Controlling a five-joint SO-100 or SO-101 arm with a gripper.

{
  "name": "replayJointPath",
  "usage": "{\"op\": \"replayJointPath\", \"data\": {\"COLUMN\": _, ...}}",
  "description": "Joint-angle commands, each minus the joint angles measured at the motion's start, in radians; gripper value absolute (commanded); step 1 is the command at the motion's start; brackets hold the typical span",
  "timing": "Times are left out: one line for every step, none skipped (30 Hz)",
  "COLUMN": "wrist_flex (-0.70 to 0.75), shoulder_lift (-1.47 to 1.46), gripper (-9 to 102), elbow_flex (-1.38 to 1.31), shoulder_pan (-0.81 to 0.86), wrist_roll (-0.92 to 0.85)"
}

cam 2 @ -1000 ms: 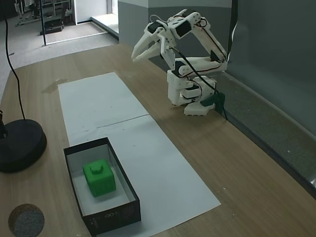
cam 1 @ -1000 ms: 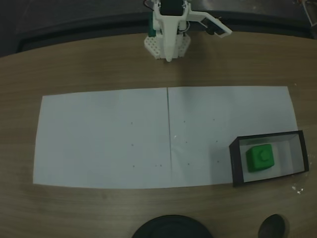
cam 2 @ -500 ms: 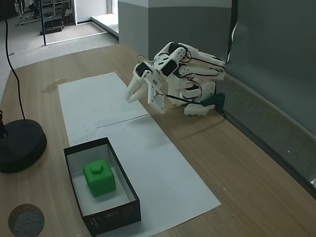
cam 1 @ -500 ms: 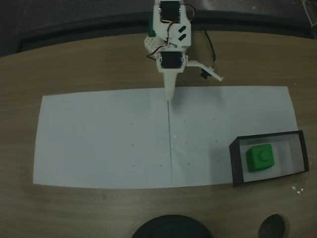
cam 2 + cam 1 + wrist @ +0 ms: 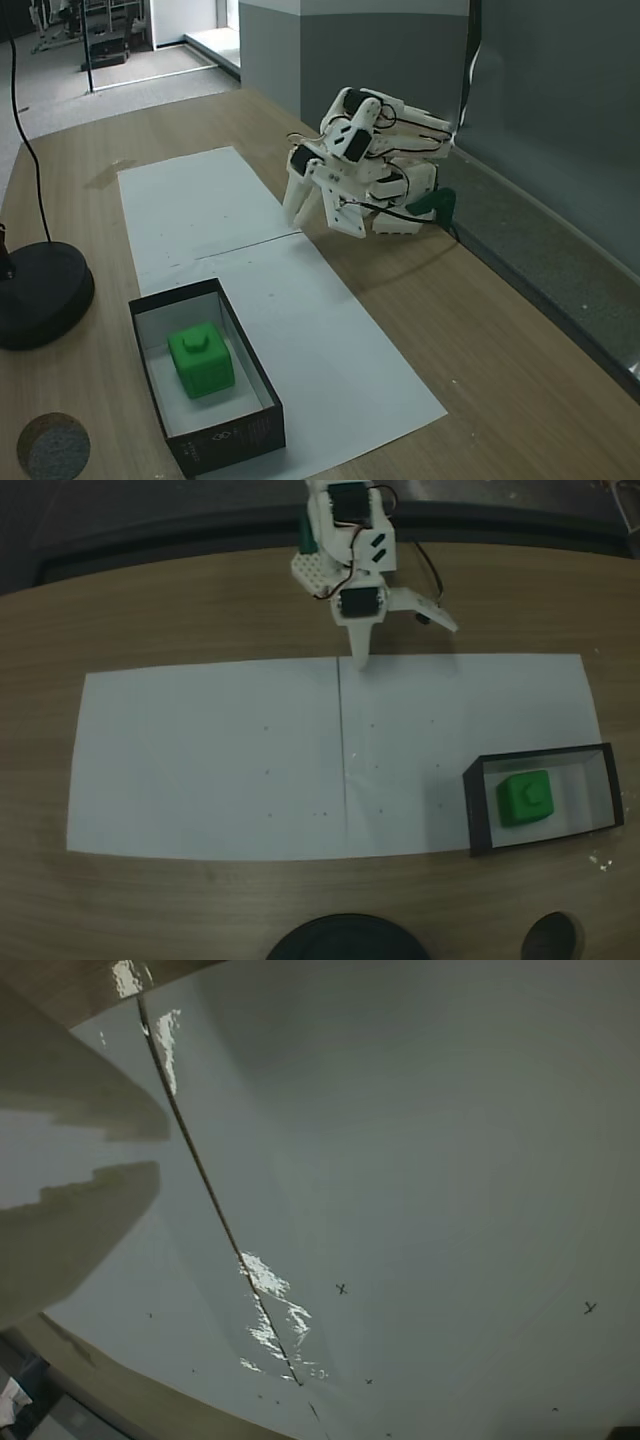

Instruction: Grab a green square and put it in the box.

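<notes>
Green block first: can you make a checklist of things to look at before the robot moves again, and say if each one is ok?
1. Is the green block inside the box? Ok: in both fixed views it sits on the pale floor between the black walls.
2. Is the block upright? Ok: its knob faces up.
3. Are the jaws carrying anything? Ok: the gripper holds nothing, and the wrist view shows just paper beyond its fingers.
4. Is the arm away from the box? Ok: it is folded near its base, at the far edge of the white paper.
5. Are the jaws touching the paper? Cannot tell: the tip is low over the paper's edge.
</notes>
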Motion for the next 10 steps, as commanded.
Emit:
{"op": "replayJointPath", "data": {"wrist_flex": 0.011, "shoulder_lift": 0.023, "gripper": 0, "elbow_flex": -0.052, "shoulder_pan": -0.005, "wrist_roll": -0.005}}
{"op": "replayJointPath", "data": {"wrist_flex": 0.011, "shoulder_lift": 0.023, "gripper": 0, "elbow_flex": -0.052, "shoulder_pan": -0.006, "wrist_roll": -0.008}}
{"op": "replayJointPath", "data": {"wrist_flex": 0.011, "shoulder_lift": 0.023, "gripper": 0, "elbow_flex": -0.052, "shoulder_pan": -0.006, "wrist_roll": -0.006}}
{"op": "replayJointPath", "data": {"wrist_flex": 0.011, "shoulder_lift": 0.023, "gripper": 0, "elbow_flex": -0.052, "shoulder_pan": -0.006, "wrist_roll": -0.008}}
{"op": "replayJointPath", "data": {"wrist_flex": 0.011, "shoulder_lift": 0.023, "gripper": 0, "elbow_flex": -0.052, "shoulder_pan": -0.006, "wrist_roll": -0.008}}
{"op": "replayJointPath", "data": {"wrist_flex": 0.011, "shoulder_lift": 0.023, "gripper": 0, "elbow_flex": -0.052, "shoulder_pan": -0.006, "wrist_roll": -0.008}}
{"op": "replayJointPath", "data": {"wrist_flex": 0.011, "shoulder_lift": 0.023, "gripper": 0, "elbow_flex": -0.052, "shoulder_pan": -0.006, "wrist_roll": -0.008}}
{"op": "replayJointPath", "data": {"wrist_flex": 0.011, "shoulder_lift": 0.023, "gripper": 0, "elbow_flex": -0.052, "shoulder_pan": -0.006, "wrist_roll": -0.008}}
{"op": "replayJointPath", "data": {"wrist_flex": 0.011, "shoulder_lift": 0.023, "gripper": 0, "elbow_flex": -0.052, "shoulder_pan": -0.006, "wrist_roll": -0.008}}
{"op": "replayJointPath", "data": {"wrist_flex": 0.011, "shoulder_lift": 0.023, "gripper": 0, "elbow_flex": -0.052, "shoulder_pan": -0.006, "wrist_roll": -0.008}}
